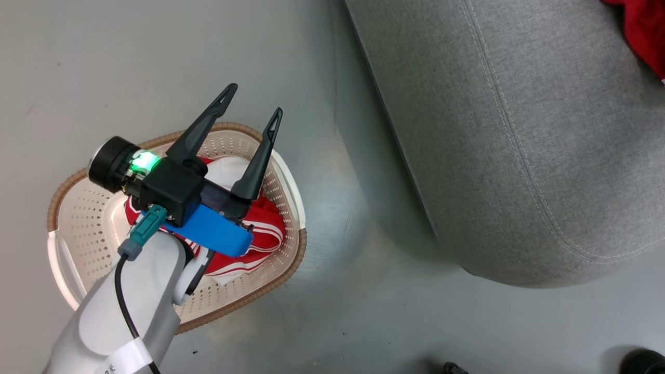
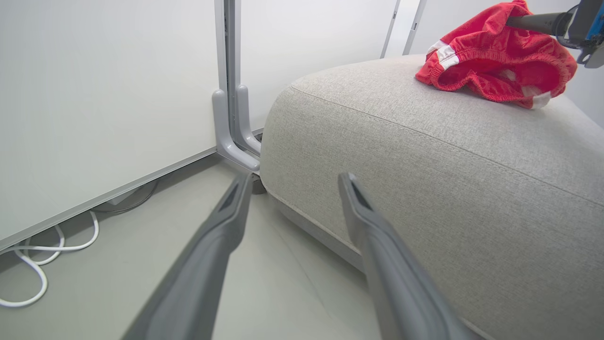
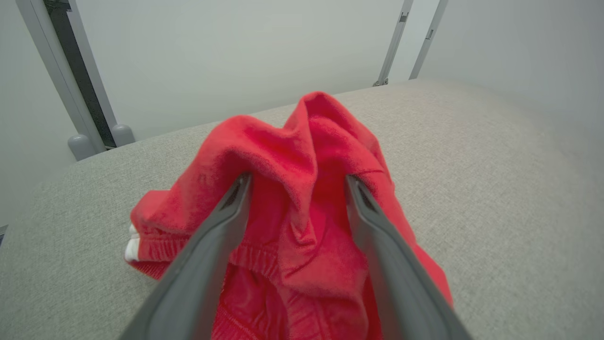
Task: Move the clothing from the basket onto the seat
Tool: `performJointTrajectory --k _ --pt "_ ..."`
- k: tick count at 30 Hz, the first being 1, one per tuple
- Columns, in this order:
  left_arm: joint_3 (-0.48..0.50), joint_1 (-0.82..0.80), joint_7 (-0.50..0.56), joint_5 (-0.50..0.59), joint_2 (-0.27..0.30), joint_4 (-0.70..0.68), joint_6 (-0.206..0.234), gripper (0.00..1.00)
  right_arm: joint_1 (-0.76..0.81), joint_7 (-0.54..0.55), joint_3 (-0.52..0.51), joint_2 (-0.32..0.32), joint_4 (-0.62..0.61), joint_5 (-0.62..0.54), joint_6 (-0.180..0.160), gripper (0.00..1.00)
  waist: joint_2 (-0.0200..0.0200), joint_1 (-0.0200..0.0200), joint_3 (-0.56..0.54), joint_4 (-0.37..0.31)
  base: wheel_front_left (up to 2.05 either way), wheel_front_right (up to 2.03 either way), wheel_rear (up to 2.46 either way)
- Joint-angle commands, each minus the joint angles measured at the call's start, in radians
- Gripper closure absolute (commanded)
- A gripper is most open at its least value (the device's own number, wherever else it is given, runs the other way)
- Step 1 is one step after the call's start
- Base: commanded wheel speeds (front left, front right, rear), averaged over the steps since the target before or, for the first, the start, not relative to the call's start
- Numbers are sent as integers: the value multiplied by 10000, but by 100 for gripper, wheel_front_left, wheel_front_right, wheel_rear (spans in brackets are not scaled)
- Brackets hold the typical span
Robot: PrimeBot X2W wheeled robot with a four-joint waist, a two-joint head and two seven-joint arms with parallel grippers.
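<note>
The left gripper [image 1: 254,101] hangs over the basket [image 1: 88,223] on the floor [image 1: 156,52]. Its two fingers are spread wide, with nothing in them. The red jersey [image 1: 265,228] lies in the basket. The red shorts [image 3: 302,137] sit bunched on the seat [image 1: 519,156], away from the edge nearest the basket. The right gripper [image 3: 297,179] is spread wide too, one finger on each side of a fold of the shorts.

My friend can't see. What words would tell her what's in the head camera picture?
The robot's open left gripper hangs over a cream basket on the grey floor, with a red striped jersey inside. To the right is a big grey seat, with red cloth on it at the picture's top right.
</note>
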Motion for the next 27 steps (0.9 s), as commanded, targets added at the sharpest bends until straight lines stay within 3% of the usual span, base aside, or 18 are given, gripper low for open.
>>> performJointTrajectory --k 1,13,27 --pt "62 52 -26 24 -46 30 -18 0 -28 -45 -6 0 -46 -111 1 0 0 0 -51 17 0 0 0" --pt "213 537 -26 -170 -644 261 -18 0 890 -46 897 -154 -497 -302 1 0 0 0 -1136 408 0 0 0" --pt "913 2297 -26 -448 -1599 840 -18 0 3777 140 2446 -92 -2283 335 1 0 0 0 -4055 1544 0 0 0"
